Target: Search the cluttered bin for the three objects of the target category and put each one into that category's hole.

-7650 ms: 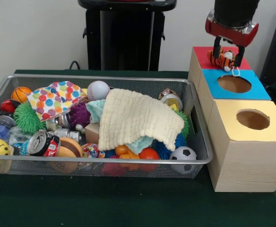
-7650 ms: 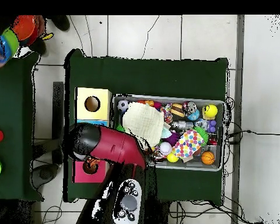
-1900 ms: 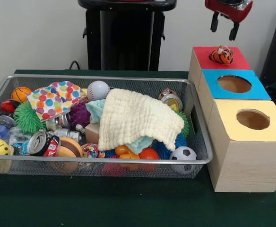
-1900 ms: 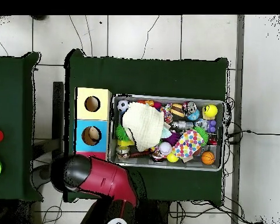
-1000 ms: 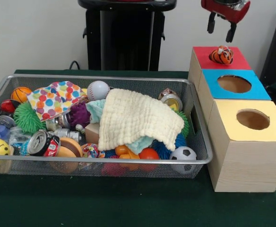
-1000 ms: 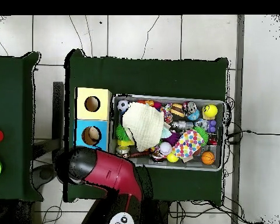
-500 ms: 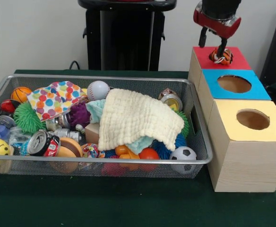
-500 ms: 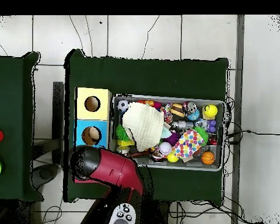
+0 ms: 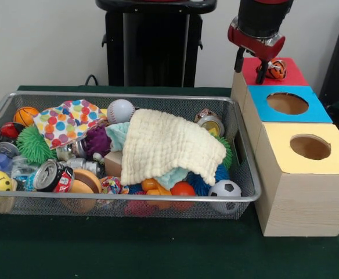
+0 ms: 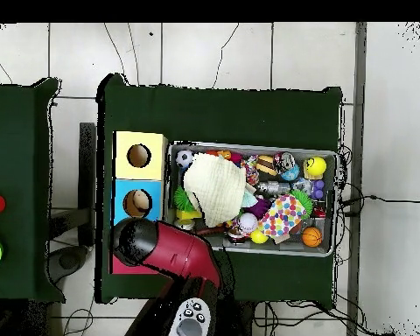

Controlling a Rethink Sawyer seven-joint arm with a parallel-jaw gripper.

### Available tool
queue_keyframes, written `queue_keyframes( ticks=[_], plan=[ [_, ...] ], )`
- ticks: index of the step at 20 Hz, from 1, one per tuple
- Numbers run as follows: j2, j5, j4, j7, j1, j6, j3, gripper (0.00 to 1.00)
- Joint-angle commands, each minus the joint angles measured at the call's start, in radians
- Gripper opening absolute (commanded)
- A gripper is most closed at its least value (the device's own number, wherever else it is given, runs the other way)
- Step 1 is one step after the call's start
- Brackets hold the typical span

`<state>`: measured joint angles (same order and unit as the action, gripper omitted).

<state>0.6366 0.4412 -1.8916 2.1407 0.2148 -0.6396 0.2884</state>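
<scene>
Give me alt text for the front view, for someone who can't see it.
A red and black gripper, open and empty, hangs over the red box, where a small tiger toy sits on top. Blue and yellow boxes with round holes stand beside a mesh bin crammed with balls, cans and cloths.

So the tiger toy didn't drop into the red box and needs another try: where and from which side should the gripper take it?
Judging by its pose, come straight down and close across the rounded striped body of the tiger toy. It sits exposed on top of the red box, with nothing pressing against its sides. The gripper, open, hangs just beside it.
</scene>
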Motion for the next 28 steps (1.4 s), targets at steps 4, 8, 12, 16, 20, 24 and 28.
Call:
queue_keyframes(
  ticks=[4,8,12,16,20,24,28],
  plan=[
    [-0.17,0.01,-0.037,0.135,-0.063,0.266,-0.157,1.0],
    [-0.138,0.008,-0.031,0.124,-0.07,0.207,-0.149,1.0],
    [-0.11,0.024,-0.07,0.103,-0.098,0.227,-0.186,1.0],
    [-0.074,0.003,-0.076,0.12,-0.073,0.17,-0.161,1.0],
    [0.01,-0.026,-0.046,0.137,-0.043,0.01,-0.103,1.0],
    [0.115,-0.07,0.023,0.165,-0.027,-0.206,-0.039,1.0],
    [0.155,-0.11,0.129,0.211,-0.023,-0.392,-0.003,1.0]
  ],
)
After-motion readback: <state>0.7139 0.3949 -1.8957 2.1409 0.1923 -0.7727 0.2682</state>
